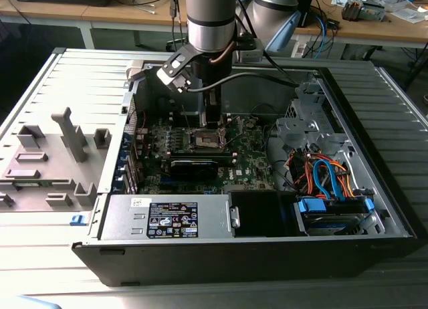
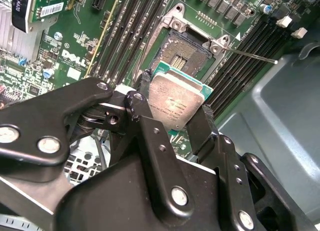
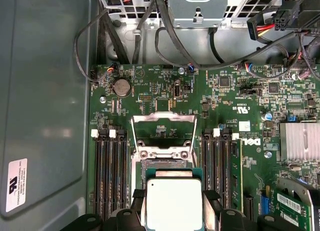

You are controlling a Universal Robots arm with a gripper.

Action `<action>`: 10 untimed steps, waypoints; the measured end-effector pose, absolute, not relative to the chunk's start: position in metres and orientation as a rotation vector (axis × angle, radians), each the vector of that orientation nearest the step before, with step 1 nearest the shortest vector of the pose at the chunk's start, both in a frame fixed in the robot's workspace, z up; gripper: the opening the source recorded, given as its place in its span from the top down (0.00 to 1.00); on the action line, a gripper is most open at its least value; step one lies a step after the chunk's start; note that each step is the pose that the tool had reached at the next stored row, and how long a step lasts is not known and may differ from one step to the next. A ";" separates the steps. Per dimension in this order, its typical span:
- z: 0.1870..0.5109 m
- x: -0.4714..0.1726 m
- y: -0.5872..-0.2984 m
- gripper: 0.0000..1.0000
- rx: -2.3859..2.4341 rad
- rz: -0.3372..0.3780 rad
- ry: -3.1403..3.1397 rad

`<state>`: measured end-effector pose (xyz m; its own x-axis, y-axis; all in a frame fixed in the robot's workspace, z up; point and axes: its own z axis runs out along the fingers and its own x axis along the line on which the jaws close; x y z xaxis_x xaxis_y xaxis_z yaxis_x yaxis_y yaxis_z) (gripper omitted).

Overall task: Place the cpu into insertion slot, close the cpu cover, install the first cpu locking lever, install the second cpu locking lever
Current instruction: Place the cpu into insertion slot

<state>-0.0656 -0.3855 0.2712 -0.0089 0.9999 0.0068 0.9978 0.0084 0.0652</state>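
the cpu (image 2: 175,102) is clamped by its edges between the gripper's (image 2: 176,108) two fingers (image 2: 201,127). it hangs over the insertion slot (image 2: 181,52), not yet seated. the cpu cover (image 3: 163,118) is folded open beside the slot. in the exterior view this sits over the far half of the green circuit board (image 1: 251,163). the risk is that a skewed or offset chip rides on the rim and bends the slot's contacts.
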 end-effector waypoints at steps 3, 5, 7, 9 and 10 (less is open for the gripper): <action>0.271 -0.066 -0.386 0.46 2.182 0.079 2.201; 0.271 -0.067 -0.386 0.46 2.182 0.079 2.201; 0.271 -0.067 -0.386 0.46 2.182 0.079 2.201; 0.271 -0.068 -0.386 0.46 2.182 0.079 2.201; 0.271 -0.069 -0.385 0.46 2.182 0.079 2.201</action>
